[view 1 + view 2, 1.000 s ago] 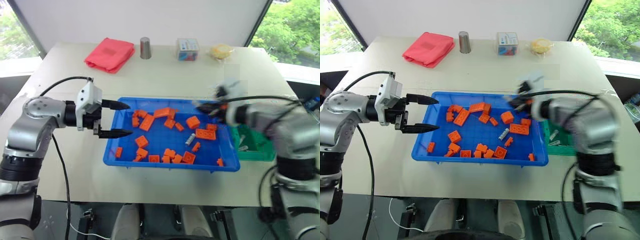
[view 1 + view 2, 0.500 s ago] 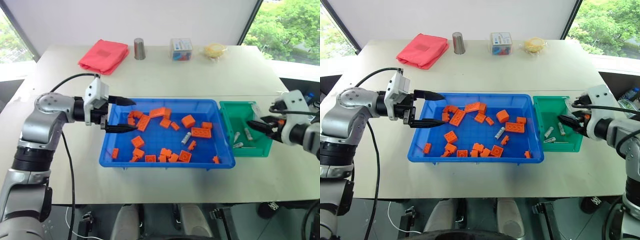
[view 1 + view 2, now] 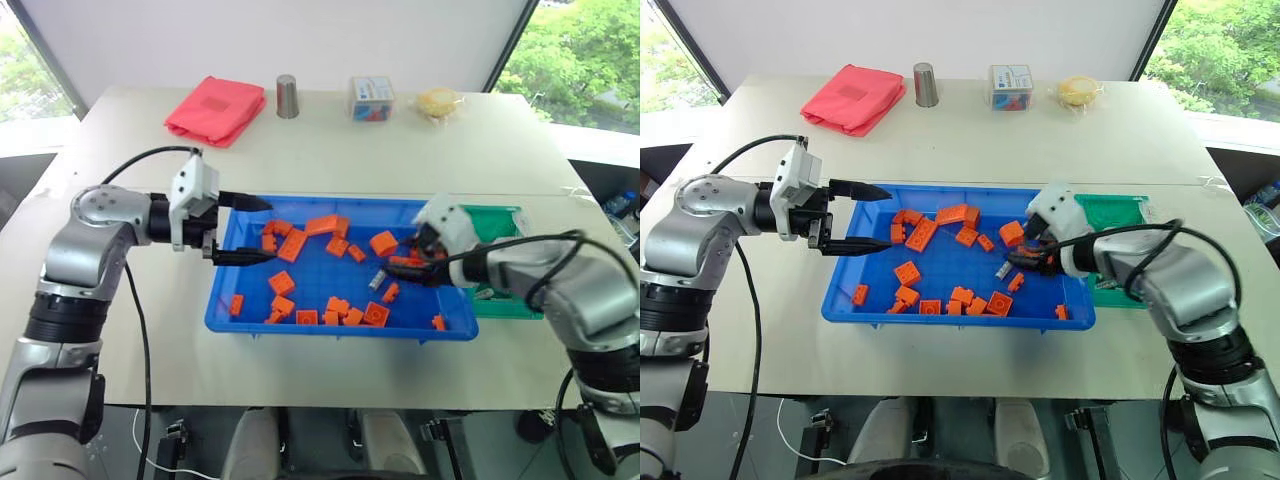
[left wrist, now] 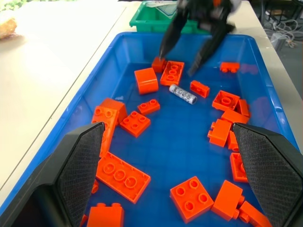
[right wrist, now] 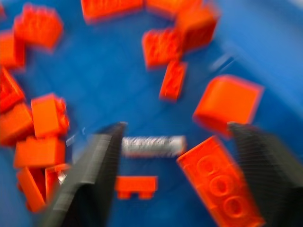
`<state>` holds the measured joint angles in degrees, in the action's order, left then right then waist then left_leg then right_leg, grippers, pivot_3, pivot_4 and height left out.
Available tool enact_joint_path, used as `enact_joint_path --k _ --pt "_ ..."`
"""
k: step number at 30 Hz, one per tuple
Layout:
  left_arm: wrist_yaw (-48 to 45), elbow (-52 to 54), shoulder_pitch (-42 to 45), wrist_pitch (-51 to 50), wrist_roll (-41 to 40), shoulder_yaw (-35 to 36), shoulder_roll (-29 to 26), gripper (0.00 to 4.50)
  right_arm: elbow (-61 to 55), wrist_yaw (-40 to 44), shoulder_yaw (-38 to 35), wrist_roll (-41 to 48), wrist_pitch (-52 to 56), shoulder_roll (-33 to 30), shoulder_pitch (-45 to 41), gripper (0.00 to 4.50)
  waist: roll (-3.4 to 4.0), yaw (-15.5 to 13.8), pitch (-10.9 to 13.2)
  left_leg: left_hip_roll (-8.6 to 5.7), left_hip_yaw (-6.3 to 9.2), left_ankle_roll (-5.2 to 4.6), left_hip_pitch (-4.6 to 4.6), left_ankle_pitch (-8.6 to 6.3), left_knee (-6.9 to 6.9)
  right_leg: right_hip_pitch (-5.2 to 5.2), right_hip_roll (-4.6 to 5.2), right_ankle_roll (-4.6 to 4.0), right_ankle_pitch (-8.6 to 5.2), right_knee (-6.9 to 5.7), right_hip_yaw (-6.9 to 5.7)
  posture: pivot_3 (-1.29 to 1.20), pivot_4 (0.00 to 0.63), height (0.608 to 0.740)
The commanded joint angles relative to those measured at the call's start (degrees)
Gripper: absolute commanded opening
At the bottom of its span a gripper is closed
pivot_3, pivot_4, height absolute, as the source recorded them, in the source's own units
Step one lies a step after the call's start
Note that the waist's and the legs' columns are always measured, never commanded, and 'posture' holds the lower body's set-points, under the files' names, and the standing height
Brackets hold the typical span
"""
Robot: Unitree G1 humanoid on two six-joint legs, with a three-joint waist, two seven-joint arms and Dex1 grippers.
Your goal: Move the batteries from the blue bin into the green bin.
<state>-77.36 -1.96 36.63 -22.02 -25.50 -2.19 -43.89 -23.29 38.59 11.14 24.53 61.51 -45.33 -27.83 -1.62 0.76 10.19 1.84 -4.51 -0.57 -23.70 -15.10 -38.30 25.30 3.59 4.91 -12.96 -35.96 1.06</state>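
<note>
A silver-white battery [image 4: 182, 94] is lying flat among orange bricks [image 3: 384, 243] a little right of the blue bin's [image 3: 330, 325] middle, under the right gripper's [image 3: 1021, 255] spread, empty fingers.

Left arm bent at the elbow, forearm reaching in toward the middle; left gripper [image 3: 243, 230] pointing sideways to the robot's right, roughly level, black fingers [image 4: 80, 170] spread wide with nothing between them. Right arm curled in from the right, wrist turned toward the middle and angled downward; right gripper [image 3: 412, 262] low, its two fingers [image 5: 92, 163] parted wide, empty, tips aimed down and to the robot's left. Both grippers facing each other, well apart.
</note>
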Motion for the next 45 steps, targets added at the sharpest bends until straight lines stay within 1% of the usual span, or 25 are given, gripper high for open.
enact_joint_path --k 1,5,15,16,18,19,20,21,23,25,27,29,31,34,36,39,41,43,44,45 --pt "0.42 2.39 -0.3 -0.27 -0.57 1.51 -1.16 4.5 -0.36 0.92 2.03 -1.63 -2.49 0.29 -0.48 4.45 0.0 0.01 0.0 0.01 0.01 0.0 0.0 0.0 0.0 0.03 -0.03 0.01 0.0 -0.04 -0.01 0.0 0.15 0.736" --pt "0.8 3.6 -1.52 -0.21 -0.43 1.73 -1.91 4.5 1.9 1.03 4.4 -3.4 -4.12 1.8 -0.58 4.45 0.0 0.17 0.0 0.06 0.01 0.0 0.03 0.0 0.03 0.03 -0.12 0.03 0.01 -0.08 -0.05 0.0 0.15 0.736" --pt "1.39 4.99 -2.43 -0.7 -0.91 2.3 -2.58 4.5 7.17 2.03 7.14 -7.21 -7.37 3.76 -0.21 4.45 0.0 -0.02 0.0 0.04 -0.01 0.0 0.04 0.0 0.02 0.01 -0.1 0.02 0.01 -0.09 -0.05 0.0 0.15 0.736" --pt "1.42 4.99 -2.34 -0.76 -0.93 2.26 -2.57 4.5 7.77 2.08 7.4 -7.77 -7.9 3.9 -0.16 4.22 -0.01 -0.01 -0.01 0.04 -0.01 0.0 0.04 0.0 0.02 0.01 -0.1 0.02 0.01 -0.09 -0.05 0.0 0.15 0.736" --pt "1.38 4.92 -2.11 -0.85 -0.94 2.2 -2.51 4.5 7.98 2.23 7.49 -8.38 -8.52 4.06 -0.07 3.62 -0.01 -0.01 -0.01 0.04 -0.01 0.0 0.05 0.0 0.02 0.0 -0.1 0.06 0.03 -0.09 -0.05 0.0 0.15 0.736" --pt "1.36 4.88 -1.98 -0.91 -0.92 2.16 -2.47 4.5 7.74 2.39 7.33 -8.41 -8.54 4.19 -0.02 3.18 -0.01 -0.01 -0.01 0.04 -0.02 0.0 0.05 0.0 0.02 0.0 -0.1 0.06 0.03 -0.09 -0.05 0.0 0.15 0.736" --pt "1.32 4.75 -1.76 -0.93 -0.88 2.09 -2.4 4.5 7.26 2.44 6.98 -8.19 -8.19 4.42 -0.07 2.52 -0.01 0.0 -0.01 0.04 -0.02 0.01 0.05 0.0 0.02 0.0 -0.11 0.06 0.03 -0.1 -0.06 0.0 0.15 0.736" --pt "1.23 4.47 -1.48 -0.88 -0.83 2.02 -2.34 4.5 6.68 2.48 6.56 -7.88 -7.77 4.68 -0.22 2.24 -0.01 0.0 -0.01 0.04 -0.02 0.01 0.05 0.0 0.02 0.0 -0.11 0.06 0.03 -0.1 -0.06 0.0 0.15 0.736" --pt "1.03 3.9 -1.01 -0.74 -0.77 1.91 -2.21 4.5 4.97 2.13 3.82 -5.87 -5.9 6.07 -1.16 2.23 -0.01 -0.01 -0.01 0.04 -0.02 0.01 0.05 0.0 0.02 0.0 -0.11 0.06 0.03 -0.1 -0.06 0.0 0.15 0.736" --pt "0.99 3.63 -0.78 -0.75 -0.81 1.81 -1.97 4.5 2.89 1.66 -2.29 -1.64 -1.45 7.59 -2.96 2.23 -0.01 0.04 -0.01 0.04 -0.02 0.01 0.05 0.0 0.02 0.01 -0.11 0.06 0.03 -0.1 -0.06 0.0 0.15 0.736" --pt "0.97 3.6 -0.74 -0.75 -0.83 1.69 -1.77 4.5 1.3 1.31 -8.1 1.39 2.17 7.56 -4.67 2.23 0.0 0.02 0.0 0.05 0.01 0.01 0.05 0.0 0.02 0.03 -0.11 0.17 0.09 -0.13 -0.04 0.0 0.15 0.736" --pt "0.65 3.41 -0.72 -0.7 -0.93 1.6 -1.6 4.5 1.3 0.54 -16.42 4.1 6.71 5.58 -6.45 2.23 0.0 -0.06 0.0 0.05 0.02 0.01 0.05 0.0 0.02 0.03 -0.1 0.19 0.11 -0.14 -0.04 0.0 0.15 0.736" --pt "0.31 3.05 -0.55 -0.73 -1.01 1.61 -1.4 4.5 2.09 0.71 -23.56 5.46 9.75 1.5 -6.43 2.23 -0.01 -0.57 -0.01 0.03 0.01 0.01 0.05 0.0 0.02 -0.01 -0.03 0.18 0.1 -0.12 -0.1 0.0 0.15 0.736" --pt "-0.3 1.86 0.0 -0.23 -0.75 1.49 -1.02 4.5 3.81 1.66 -31.1 5.43 11.35 -5.5 -2.1 2.23 -0.03 -1.39 -0.02 0.01 -0.03 0.0 0.04 0.0 0.04 -0.07 0.02 0.02 0.01 -0.03 -0.16 0.0 0.15 0.736" --pt "-0.62 0.99 0.54 0.12 -0.62 1.38 -0.63 4.5 4.22 1.99 -34.53 5.1 11.34 -8.52 2.46 2.23 -0.03 -1.55 -0.02 0.0 -0.04 -0.01 0.02 -0.01 0.07 -0.08 0.02 0.0 0.0 0.0 -0.17 0.0 0.15 0.736" --pt "-0.85 -0.51 1.69 0.2 -0.81 1.44 0.1 4.5 3.59 1.69 -34.96 5.06 9.58 -9.76 6.58 2.23 -0.02 -1.03 -0.02 0.0 -0.06 -0.01 0.04 -0.01 0.06 -0.06 0.0 0.0 0.0 -0.03 -0.13 0.0 0.15 0.736" --pt "-0.77 -1.4 2.68 -0.13 -1.05 1.56 0.74 4.5 3.61 0.28 -33.55 3.39 7.48 -10.05 8.76 3.3 -0.02 -0.37 -0.02 0.02 -0.03 -0.01 0.15 0.0 0.05 -0.07 -0.05 0.01 0.01 -0.07 -0.06 0.0 0.15 0.736" --pt "-0.88 -1.85 3.21 -0.24 -1.03 1.62 1.08 4.5 3.77 -0.54 -31.93 1.61 4.57 -10.51 10.51 4.16 -0.01 0.15 -0.02 0.02 -0.01 0.0 0.22 0.01 0.05 -0.12 -0.08 0.01 0.01 -0.11 -0.03 0.0 0.15 0.736" --pt "-0.99 -2.09 3.39 -0.28 -1.03 1.7 1.15 4.5 3.83 0.23 -31.78 1.51 2.63 -10.8 11.07 4.48 -0.01 0.3 -0.02 0.02 0.0 0.0 0.24 0.01 0.05 -0.12 -0.08 0.01 0.01 -0.11 0.0 0.0 0.15 0.736" --pt "-1.04 -2.33 3.52 -0.5 -1.12 1.87 1.16 4.5 3.84 1.5 -31.82 1.45 0.26 -11.31 11.73 4.48 -0.01 0.38 -0.02 0.02 -0.01 0.0 0.24 0.01 0.05 -0.11 -0.09 0.02 0.01 -0.12 0.02 0.0 0.15 0.736"
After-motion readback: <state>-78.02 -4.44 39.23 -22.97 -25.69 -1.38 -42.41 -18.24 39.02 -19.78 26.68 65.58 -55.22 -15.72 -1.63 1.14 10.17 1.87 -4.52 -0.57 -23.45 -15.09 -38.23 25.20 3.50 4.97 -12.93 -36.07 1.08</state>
